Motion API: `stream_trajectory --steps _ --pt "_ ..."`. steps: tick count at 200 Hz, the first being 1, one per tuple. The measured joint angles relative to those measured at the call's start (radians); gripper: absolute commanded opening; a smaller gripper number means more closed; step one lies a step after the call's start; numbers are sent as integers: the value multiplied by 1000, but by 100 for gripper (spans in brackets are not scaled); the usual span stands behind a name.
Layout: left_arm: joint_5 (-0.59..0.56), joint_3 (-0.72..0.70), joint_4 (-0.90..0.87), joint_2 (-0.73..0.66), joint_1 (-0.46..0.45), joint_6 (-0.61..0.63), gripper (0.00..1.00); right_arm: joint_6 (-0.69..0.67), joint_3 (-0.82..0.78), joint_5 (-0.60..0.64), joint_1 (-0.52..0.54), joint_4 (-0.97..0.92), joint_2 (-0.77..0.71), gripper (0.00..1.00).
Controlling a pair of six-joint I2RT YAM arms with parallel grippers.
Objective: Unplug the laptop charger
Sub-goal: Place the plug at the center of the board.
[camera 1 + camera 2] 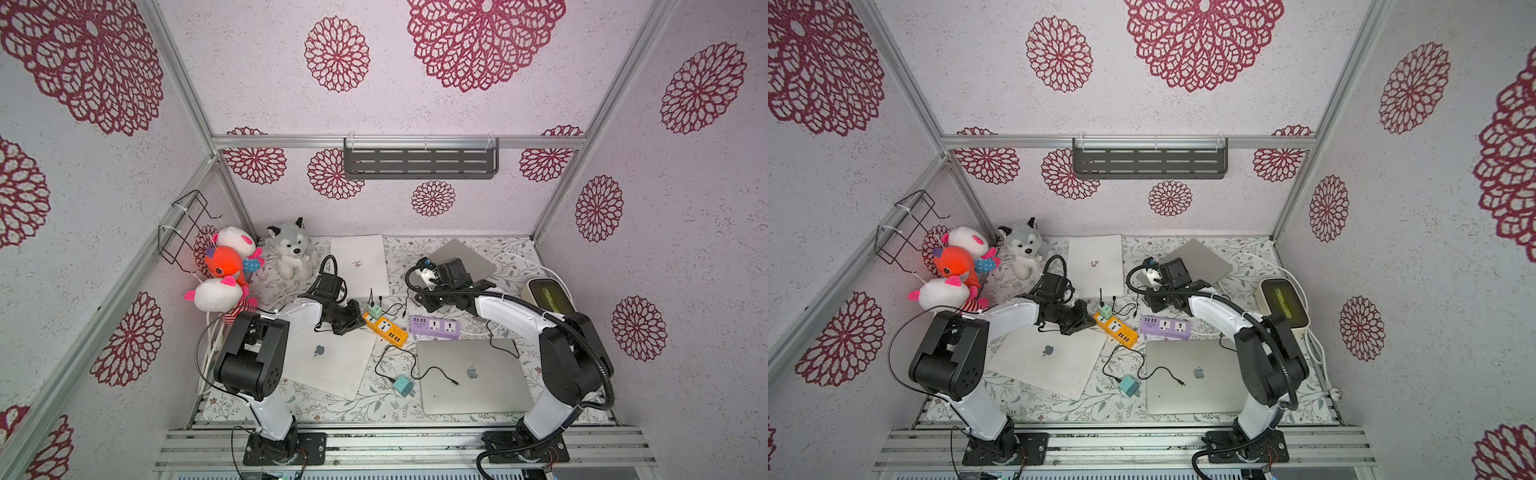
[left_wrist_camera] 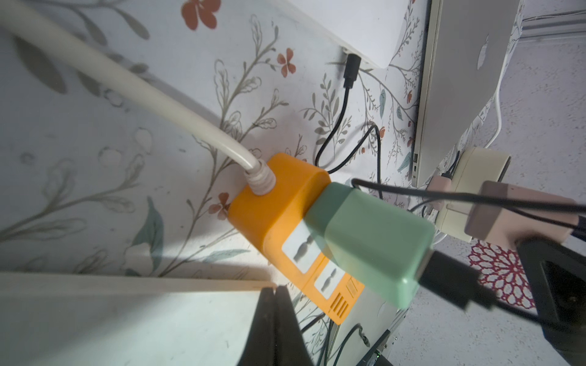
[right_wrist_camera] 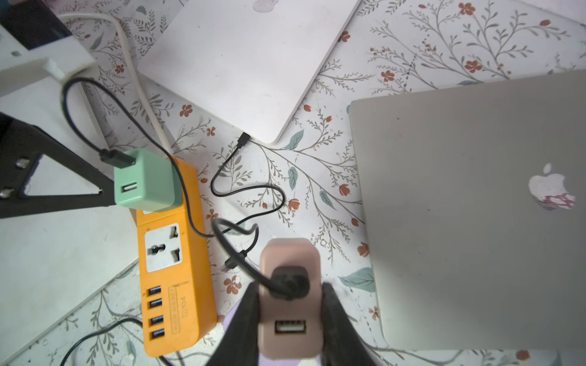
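**Operator:** What do you record for the end effectors?

**Inspector:** Your right gripper [image 3: 290,291] is clamped on the pink USB charger [image 3: 290,256], with one black finger against each side face. A black cable [image 3: 241,253] is plugged into the charger's upper port, and the USB port below it is unoccupied. Your left gripper [image 2: 275,293] is fully clenched with nothing between its fingers. In the right wrist view its tip touches the side of the green charger [image 3: 146,180].

**Operator:** And where does the pink charger sit?

**Inspector:** It is held over the floral tablecloth [image 3: 412,47], near the orange power strip [image 3: 193,285] and near the corner of the grey MacBook [image 3: 459,206]. In both top views your right gripper sits just behind the purple power strip [image 1: 434,326], whose two sockets show uncovered. In the right wrist view a lavender patch of that strip shows directly beneath the charger. The charger's prongs are hidden, so I cannot tell how far they stand from the strip.

**Operator:** Anything else noted?

**Inspector:** The green charger is seated in the end socket of the orange strip, beside the strip's white cord [image 2: 126,82]. In a top view a teal charger [image 1: 403,384] lies loose on the cloth between the white MacBook [image 1: 328,361] and the silver MacBook [image 1: 473,374].
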Motion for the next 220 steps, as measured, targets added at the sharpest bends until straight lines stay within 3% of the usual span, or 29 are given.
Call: stream_trajectory --steps 168,220 --pt "-5 0 -32 -2 0 8 0 264 -139 -231 -100 285 136 11" --pt "-8 0 -38 -11 0 8 0 284 -139 -245 -103 295 143 37"
